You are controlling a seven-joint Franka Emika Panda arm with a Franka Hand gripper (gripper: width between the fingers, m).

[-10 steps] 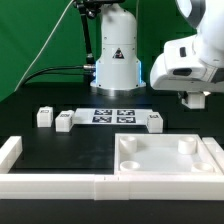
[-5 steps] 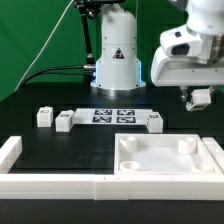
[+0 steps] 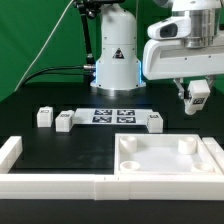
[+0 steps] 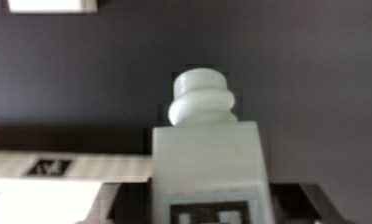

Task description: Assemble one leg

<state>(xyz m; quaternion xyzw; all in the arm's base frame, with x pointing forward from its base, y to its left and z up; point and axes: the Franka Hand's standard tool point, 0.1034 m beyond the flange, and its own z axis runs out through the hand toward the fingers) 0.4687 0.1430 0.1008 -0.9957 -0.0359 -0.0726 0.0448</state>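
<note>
At the exterior view's right, in the air, the fingers (image 3: 188, 98) are clamped on one leg (image 3: 199, 92).

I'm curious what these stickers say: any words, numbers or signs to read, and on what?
No words or numbers are readable.
Robot base: black triangular sign, symbol too small to read.
Marker board, loose legs, leg in the tool: square patterned tags, no text.

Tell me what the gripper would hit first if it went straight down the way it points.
The gripper is shut on a leg, which would probably touch bare black table first, just beyond the white panel; the wrist view shows dark surface ahead. Depth is uncertain.
</note>
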